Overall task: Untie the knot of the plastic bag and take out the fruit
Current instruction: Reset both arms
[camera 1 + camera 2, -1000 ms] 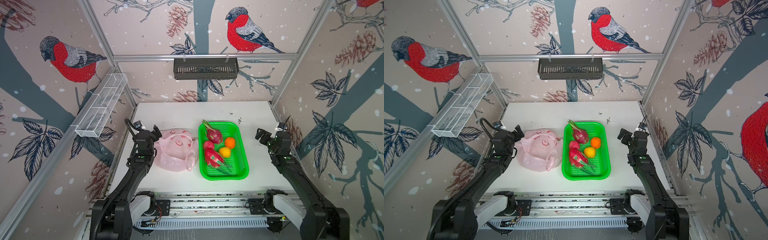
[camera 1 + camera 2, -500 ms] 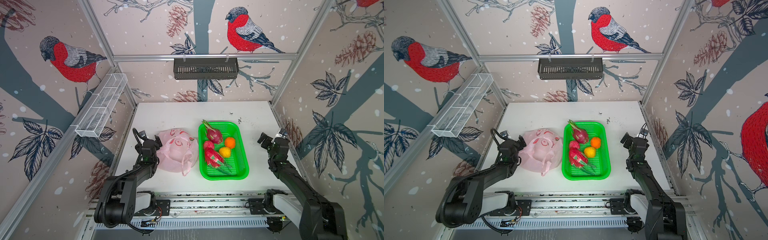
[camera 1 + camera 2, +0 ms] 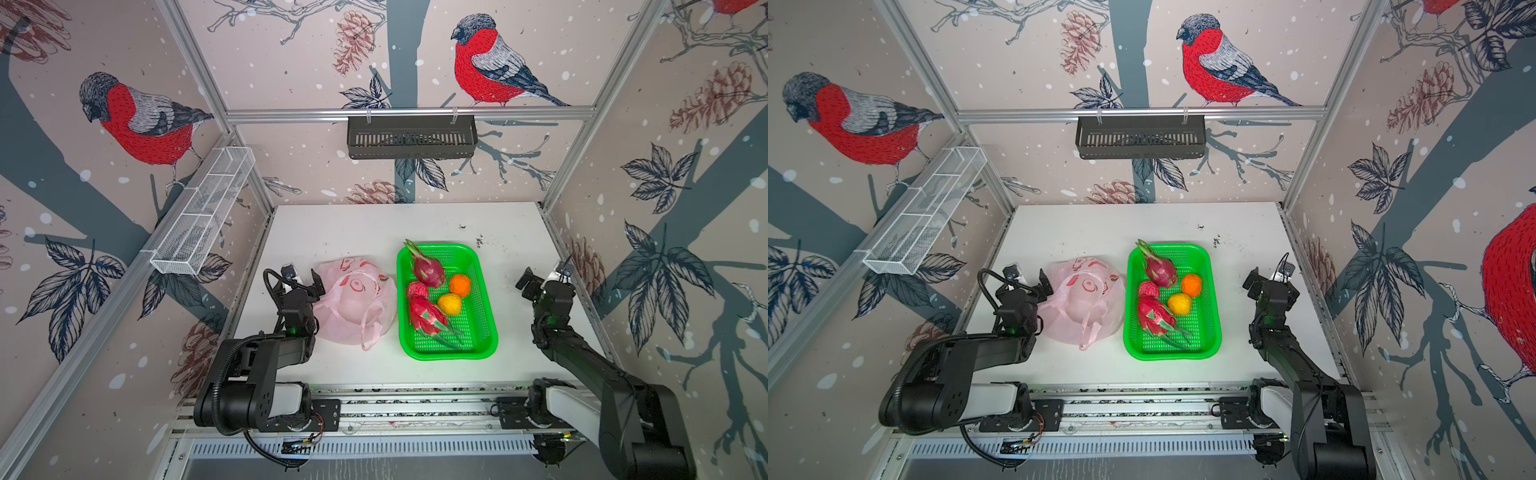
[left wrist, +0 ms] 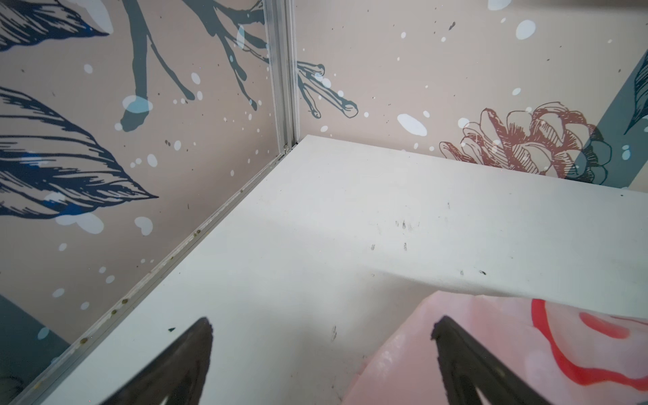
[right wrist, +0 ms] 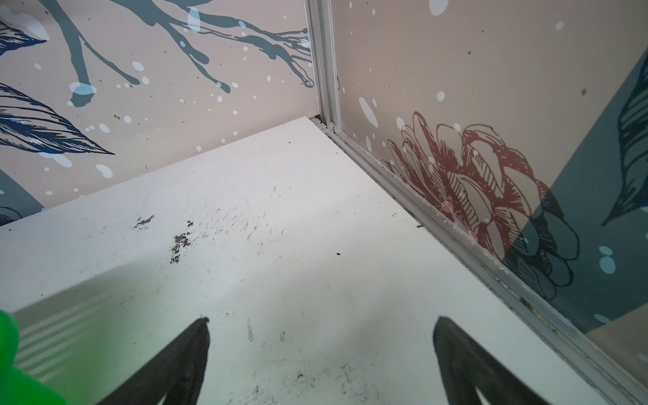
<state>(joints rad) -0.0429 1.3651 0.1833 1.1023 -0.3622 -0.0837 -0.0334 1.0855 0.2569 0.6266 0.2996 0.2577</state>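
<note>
The plastic bag [image 3: 353, 305] [image 3: 1084, 303] lies slack on the white table, left of the green tray [image 3: 486, 316] [image 3: 1183, 355]. No knot shows; one loop handle [image 3: 370, 332] hangs loose at the bag's near side. All the fruit I can see lies in the tray: two dragon fruits [image 3: 426, 268] [image 3: 428, 318], a small red fruit [image 3: 417, 289] and two citrus, one orange and one yellow. My left gripper [image 3: 302, 279] [image 4: 321, 333] is open at the bag's left edge, one finger over the pink film [image 4: 508, 350]. My right gripper [image 3: 542, 276] [image 5: 321, 329] is open and holds nothing, right of the tray.
A black slotted basket [image 3: 411, 137] hangs on the back wall and a white wire rack [image 3: 203, 216] on the left wall. The side walls stand close to both grippers. The tray's green corner [image 5: 10, 350] shows in the right wrist view. A metal rail runs along the table's front.
Both arms have folded lower, elbows dropping toward the front rail, while the grippers stay open near the same spots. The bag's loop handle has slid toward the near side.
</note>
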